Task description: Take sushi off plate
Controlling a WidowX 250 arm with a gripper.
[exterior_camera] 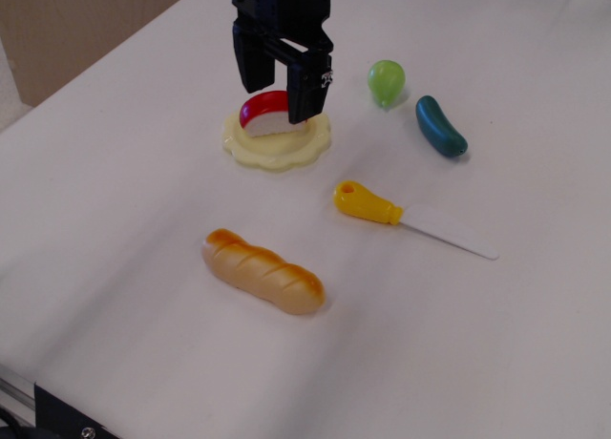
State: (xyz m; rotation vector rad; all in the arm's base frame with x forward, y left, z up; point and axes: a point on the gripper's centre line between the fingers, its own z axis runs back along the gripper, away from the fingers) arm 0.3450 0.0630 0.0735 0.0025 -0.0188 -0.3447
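Observation:
The sushi [266,114], a white base with a glossy red top, lies on the pale yellow scalloped plate [277,149] at the upper middle of the table. My black gripper [278,83] hangs just above the sushi, open, with one finger [247,69] to the sushi's left and the other finger [305,94] over its right end. The fingers partly hide the sushi's far side. Nothing is held between them.
A golden-brown bread loaf [263,271] lies in front of the plate. A yellow-handled toy knife [406,218] lies to the right. A green pear-like toy [386,80] and a dark teal cucumber-like toy [440,126] sit at the upper right.

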